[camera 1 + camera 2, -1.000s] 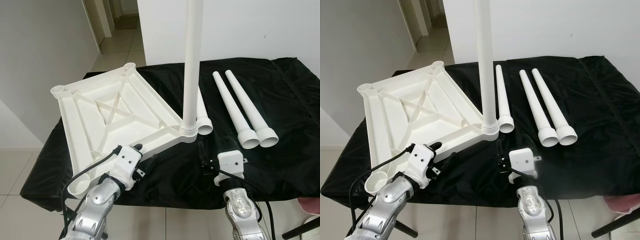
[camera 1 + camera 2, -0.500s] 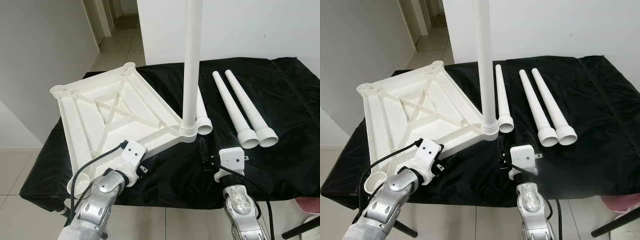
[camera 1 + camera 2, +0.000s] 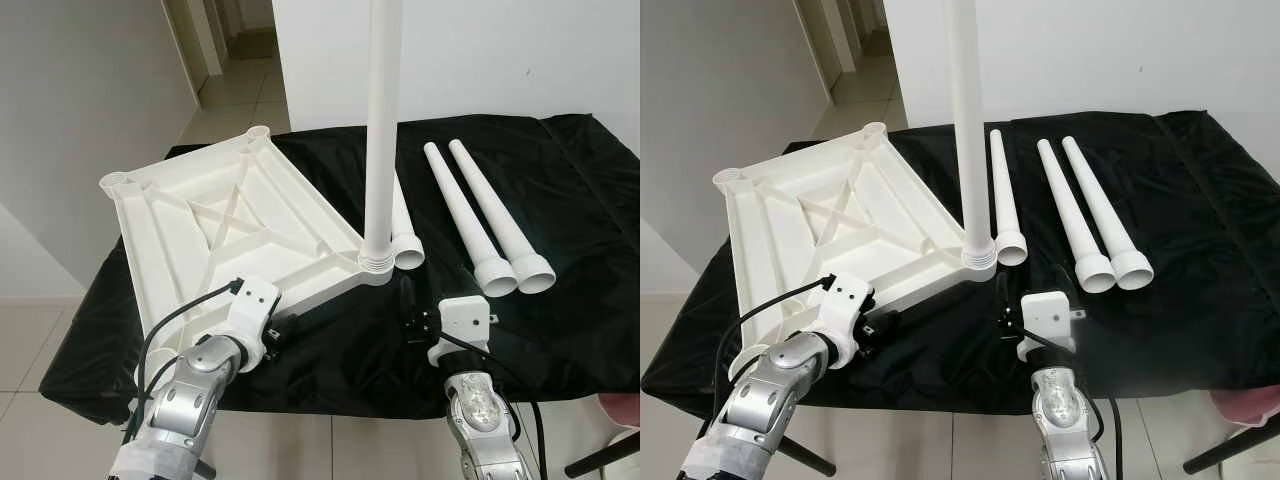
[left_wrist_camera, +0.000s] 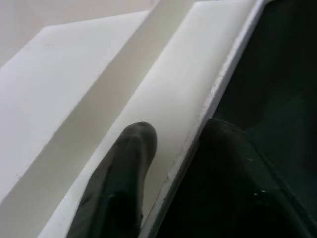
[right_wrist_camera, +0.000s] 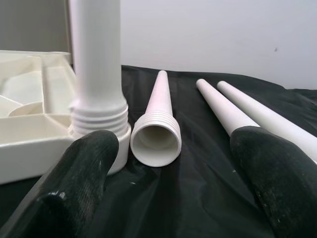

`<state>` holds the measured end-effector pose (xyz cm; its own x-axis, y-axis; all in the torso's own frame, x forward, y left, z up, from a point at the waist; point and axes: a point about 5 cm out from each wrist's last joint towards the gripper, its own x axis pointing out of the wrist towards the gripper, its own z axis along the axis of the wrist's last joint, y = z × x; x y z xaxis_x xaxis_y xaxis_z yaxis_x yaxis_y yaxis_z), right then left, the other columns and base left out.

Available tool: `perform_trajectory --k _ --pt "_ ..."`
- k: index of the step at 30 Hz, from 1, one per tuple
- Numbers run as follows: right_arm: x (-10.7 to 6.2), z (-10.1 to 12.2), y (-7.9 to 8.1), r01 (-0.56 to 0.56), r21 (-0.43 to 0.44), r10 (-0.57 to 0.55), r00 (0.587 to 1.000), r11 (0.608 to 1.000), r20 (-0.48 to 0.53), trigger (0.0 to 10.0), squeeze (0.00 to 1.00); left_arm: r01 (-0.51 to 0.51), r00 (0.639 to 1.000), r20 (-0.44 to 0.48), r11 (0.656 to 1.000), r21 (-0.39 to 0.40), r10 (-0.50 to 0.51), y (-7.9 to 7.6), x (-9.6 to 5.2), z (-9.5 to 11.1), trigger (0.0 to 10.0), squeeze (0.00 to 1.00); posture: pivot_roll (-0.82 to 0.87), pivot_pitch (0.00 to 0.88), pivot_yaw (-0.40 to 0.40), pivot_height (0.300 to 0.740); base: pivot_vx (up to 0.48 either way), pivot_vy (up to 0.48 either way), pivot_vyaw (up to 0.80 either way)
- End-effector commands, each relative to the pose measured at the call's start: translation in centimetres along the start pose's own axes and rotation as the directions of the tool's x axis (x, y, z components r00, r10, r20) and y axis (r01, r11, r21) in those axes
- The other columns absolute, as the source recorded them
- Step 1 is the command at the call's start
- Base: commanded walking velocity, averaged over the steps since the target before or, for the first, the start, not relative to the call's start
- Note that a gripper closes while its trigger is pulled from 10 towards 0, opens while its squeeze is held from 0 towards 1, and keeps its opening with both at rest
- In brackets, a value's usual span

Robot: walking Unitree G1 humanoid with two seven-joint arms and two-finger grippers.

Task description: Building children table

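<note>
On the black-draped bench: one leg [image 3: 381,130] fitted upright in the tabletop [image 3: 225,225].
Three legs [image 3: 478,215] remain at 2 o'clock; left gripper [image 4: 173,148] straddles the tabletop rim, right gripper [image 5: 163,183] spread.

We see the white tabletop [image 3: 230,225] upside down (one leg [image 3: 381,130] upright in its corner), three legs [image 3: 480,215] loose beside it.

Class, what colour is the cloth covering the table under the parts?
Black; the cloth shows best in the right eye view.
</note>
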<state>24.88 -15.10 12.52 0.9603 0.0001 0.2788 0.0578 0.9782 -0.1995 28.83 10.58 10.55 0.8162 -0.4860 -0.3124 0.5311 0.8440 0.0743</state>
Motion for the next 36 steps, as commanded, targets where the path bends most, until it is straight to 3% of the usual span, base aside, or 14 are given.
perform_trajectory --k 1,14,15,16,18,19,20,21,24,25,26,27,28,36 --pt "0.1 0.1 0.3 -0.003 0.006 0.003 1.0 1.0 -0.003 10.0 0.0 -0.138 0.99 -0.025 0.99 -0.017 0.138 1.4 -0.5 -0.3 0.0 0.0 -0.11 0.032 0.127 0.74 0.0 0.0 0.0" --pt "0.2 0.1 0.6 -0.001 0.009 0.001 1.0 1.0 -0.003 10.0 0.0 -0.13 0.991 -0.02 0.991 -0.01 0.13 0.9 -0.5 0.3 0.7 0.0 -0.11 0.037 0.135 0.74 0.0 0.0 0.0" --pt "0.2 0.1 0.6 0.0 0.009 0.0 1.0 1.0 -0.004 10.0 0.0 -0.113 0.994 -0.007 0.994 -0.003 0.113 0.6 -0.4 0.5 8.9 0.0 -0.11 0.037 0.135 0.74 0.0 0.0 0.0" --pt "0.3 0.1 0.7 0.002 0.01 -0.002 1.0 1.0 -0.003 10.0 0.0 -0.074 0.997 0.016 0.997 0.002 0.074 0.0 -0.3 0.9 10.0 0.0 -0.11 0.035 0.136 0.74 0.0 0.0 0.0" --pt "0.3 0.1 0.8 0.003 0.013 -0.003 1.0 1.0 -0.002 10.0 0.0 -0.016 0.999 0.049 1.0 -0.007 0.017 -0.8 -0.3 1.4 10.0 0.0 -0.11 0.035 0.138 0.74 0.0 0.0 0.0" --pt "0.3 0.1 0.8 0.003 0.014 -0.003 1.0 1.0 -0.001 10.0 0.0 -0.005 0.998 0.055 1.0 -0.009 0.006 -0.9 -0.3 1.5 10.0 0.4 -0.11 0.035 0.138 0.74 0.0 0.0 0.0" --pt "0.3 0.1 0.8 0.003 0.014 -0.003 1.0 1.0 -0.001 10.0 0.0 -0.005 0.998 0.055 1.0 -0.009 0.006 -0.9 -0.3 1.5 10.0 0.4 -0.11 0.035 0.138 0.74 0.0 0.0 0.0" --pt "0.3 0.1 0.8 0.004 0.014 -0.004 1.0 1.0 -0.001 10.0 0.0 0.015 0.998 0.065 1.0 -0.028 -0.013 -1.1 -0.3 1.6 10.0 1.0 -0.11 0.033 0.139 0.74 0.0 0.0 0.0" --pt "0.4 0.1 0.7 0.007 0.014 -0.007 1.0 1.0 0.0 10.0 0.0 0.037 0.996 0.085 0.999 -0.009 -0.036 -1.3 -0.3 2.1 10.0 1.0 -0.11 0.031 0.141 0.74 0.0 0.0 0.0" --pt "0.4 0.1 0.7 0.01 0.014 -0.01 1.0 1.0 0.0 10.0 0.0 0.045 0.994 0.104 0.999 0.016 -0.046 -1.3 -0.4 2.6 10.0 0.67 -0.11 0.03 0.141 0.74 0.0 0.0 0.0" --pt "0.4 0.1 0.7 0.01 0.014 -0.01 1.0 1.0 0.0 10.0 0.0 0.045 0.994 0.104 0.999 0.016 -0.046 -1.3 -0.4 2.6 10.0 0.67 -0.11 0.03 0.141 0.74 0.0 0.0 0.0" --pt "0.4 0.1 0.7 0.011 0.014 -0.011 1.0 1.0 0.001 10.0 0.0 0.049 0.992 0.117 0.999 0.02 -0.051 -1.3 -0.4 2.8 10.0 0.2 -0.11 0.028 0.142 0.74 0.0 0.0 0.0" --pt "0.4 0.1 0.7 0.012 0.014 -0.012 1.0 1.0 0.001 10.0 0.0 0.054 0.989 0.137 0.998 0.015 -0.055 -1.2 -0.4 3.2 10.0 0.0 -0.11 0.028 0.142 0.74 0.0 0.0 0.0" --pt "0.5 0.1 0.7 0.019 0.015 -0.019 1.0 1.0 0.004 10.0 0.0 0.021 0.981 0.191 1.0 -0.005 -0.02 -0.1 -0.4 4.8 10.0 0.0 -0.11 0.023 0.145 0.74 0.0 0.0 0.0"
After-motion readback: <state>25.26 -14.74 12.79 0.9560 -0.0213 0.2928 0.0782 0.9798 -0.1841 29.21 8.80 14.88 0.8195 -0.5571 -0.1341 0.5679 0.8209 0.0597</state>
